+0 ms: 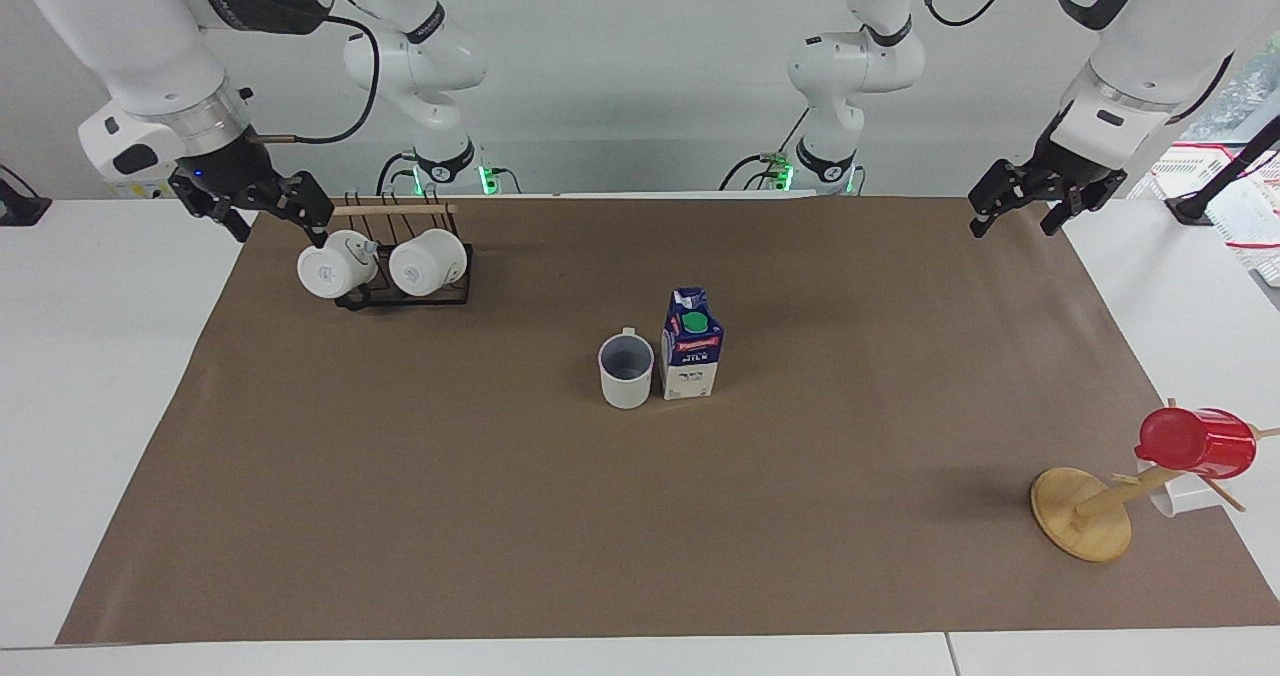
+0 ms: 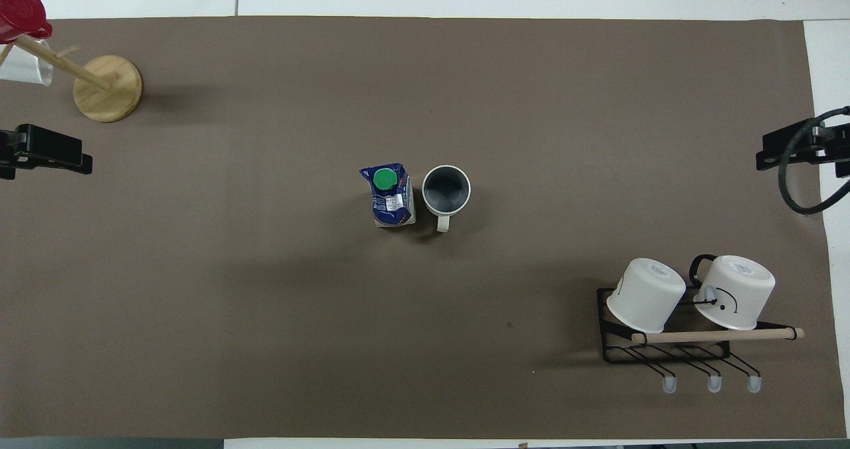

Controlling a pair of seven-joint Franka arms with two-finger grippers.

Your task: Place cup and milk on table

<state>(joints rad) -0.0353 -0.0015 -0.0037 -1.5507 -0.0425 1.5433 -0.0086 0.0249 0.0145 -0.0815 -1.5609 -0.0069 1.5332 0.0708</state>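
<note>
The cup (image 1: 626,369), white with a greyish-blue inside, stands upright on the brown sheet of the table (image 1: 480,516) near its middle, handle toward the robots. The milk (image 1: 691,358) stands upright right beside it, on the left arm's side. Both also show in the overhead view: the cup (image 2: 446,190) and the milk (image 2: 392,196). My right gripper (image 1: 277,220) hangs open and empty over the sheet's edge beside the mug rack. My left gripper (image 1: 1013,222) hangs open and empty over the sheet's corner at its own end. Both are far from the cup and milk.
A black wire rack (image 1: 405,294) with two white mugs on it stands near the robots at the right arm's end. A wooden mug tree (image 1: 1082,514) with a red cup (image 1: 1195,443) and a white cup stands at the left arm's end, farther from the robots.
</note>
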